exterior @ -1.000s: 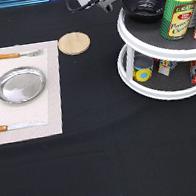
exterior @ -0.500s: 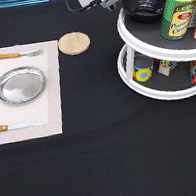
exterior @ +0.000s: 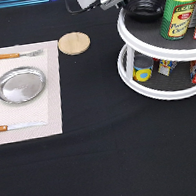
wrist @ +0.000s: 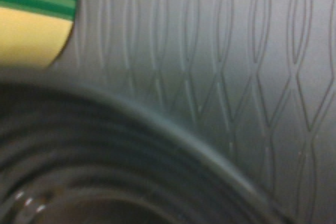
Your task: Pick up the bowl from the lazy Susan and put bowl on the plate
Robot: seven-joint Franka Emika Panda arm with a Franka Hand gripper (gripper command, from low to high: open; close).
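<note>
Glossy black bowl (exterior: pixel 146 3); shiny metal plate (exterior: pixel 21 84); wooden coaster (exterior: pixel 73 43).

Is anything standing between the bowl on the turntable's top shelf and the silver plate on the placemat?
Nothing visible stands in the way. The bowl sits on the lazy Susan's top shelf with the claw at its rim. The plate is bare. The wooden coaster lies flat on the table between them, low enough to pass over.

Wooden coaster (exterior: pixel 73 43), fork (exterior: pixel 17 54), knife (exterior: pixel 16 126), placemat (exterior: pixel 52 92), green-yellow can (exterior: pixel 178 13)
</note>
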